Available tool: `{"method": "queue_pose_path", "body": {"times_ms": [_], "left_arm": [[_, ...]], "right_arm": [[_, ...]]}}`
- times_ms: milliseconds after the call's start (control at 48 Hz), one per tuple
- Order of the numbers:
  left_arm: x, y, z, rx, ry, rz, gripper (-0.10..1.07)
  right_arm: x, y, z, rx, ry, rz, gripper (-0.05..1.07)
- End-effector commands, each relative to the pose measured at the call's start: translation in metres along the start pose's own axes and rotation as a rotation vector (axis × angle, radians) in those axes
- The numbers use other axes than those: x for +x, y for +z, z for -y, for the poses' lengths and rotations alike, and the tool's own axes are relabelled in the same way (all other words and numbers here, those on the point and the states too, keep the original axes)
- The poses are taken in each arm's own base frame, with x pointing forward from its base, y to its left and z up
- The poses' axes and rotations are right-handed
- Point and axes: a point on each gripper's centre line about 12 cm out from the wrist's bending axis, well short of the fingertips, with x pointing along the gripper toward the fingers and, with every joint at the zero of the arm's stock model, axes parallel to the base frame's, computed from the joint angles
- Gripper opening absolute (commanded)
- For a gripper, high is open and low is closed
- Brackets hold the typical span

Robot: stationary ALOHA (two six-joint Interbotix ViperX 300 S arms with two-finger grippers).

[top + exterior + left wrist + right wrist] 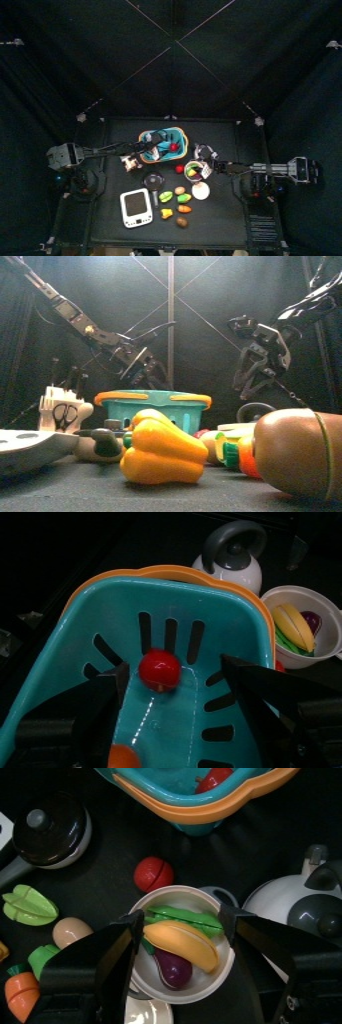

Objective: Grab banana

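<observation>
The banana [185, 944] is yellow and lies in a white bowl [150, 903] with a green piece and a purple piece. My right gripper [187, 928] is open and hangs right above the bowl, one jaw on each side of the banana. The bowl with the banana [294, 625] also shows in the left wrist view. My left gripper [174, 677] is open and empty over the teal basket [80, 642], above a red ball [160, 667] lying in it. In the top view the basket [166, 147] is at the table's middle back and the bowl [201, 171] is to its right.
Around the bowl lie a red tomato, a black pan [54, 833], a white kettle [301, 903], a green pepper [27, 903] and an egg [70, 930]. A yellow pepper [160, 453] and a brown object [301, 451] stand at the front edge.
</observation>
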Motion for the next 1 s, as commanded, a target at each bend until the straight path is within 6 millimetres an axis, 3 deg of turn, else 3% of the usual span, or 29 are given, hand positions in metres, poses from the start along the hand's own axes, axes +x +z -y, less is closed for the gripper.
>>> {"method": "queue_pose_path", "body": {"times_ms": [0, 208, 333, 521, 833, 979], "left_arm": [[-0.002, 0.013, 0.000, -0.001, 0.001, 0.041, 1.03], [-0.005, 0.019, 0.001, 0.005, -0.002, 0.072, 1.03], [-0.012, 0.029, 0.012, 0.021, -0.025, 0.128, 1.03], [-0.027, 0.038, 0.028, 0.042, -0.064, 0.229, 1.03], [-0.050, 0.029, 0.052, 0.042, -0.131, 0.386, 1.03], [-0.054, 0.025, 0.051, 0.006, -0.124, 0.422, 1.03]], "right_arm": [[-0.004, 0.005, -0.003, 0.000, 0.014, 0.020, 0.93], [-0.003, -0.007, -0.008, -0.042, 0.029, -0.006, 0.93], [-0.003, -0.021, -0.012, -0.083, 0.041, -0.036, 0.93], [-0.003, -0.025, -0.018, -0.135, 0.052, -0.045, 0.93], [0.020, -0.033, -0.014, -0.244, -0.017, -0.110, 0.93], [0.034, -0.038, -0.013, -0.276, -0.048, -0.155, 0.93]]}}
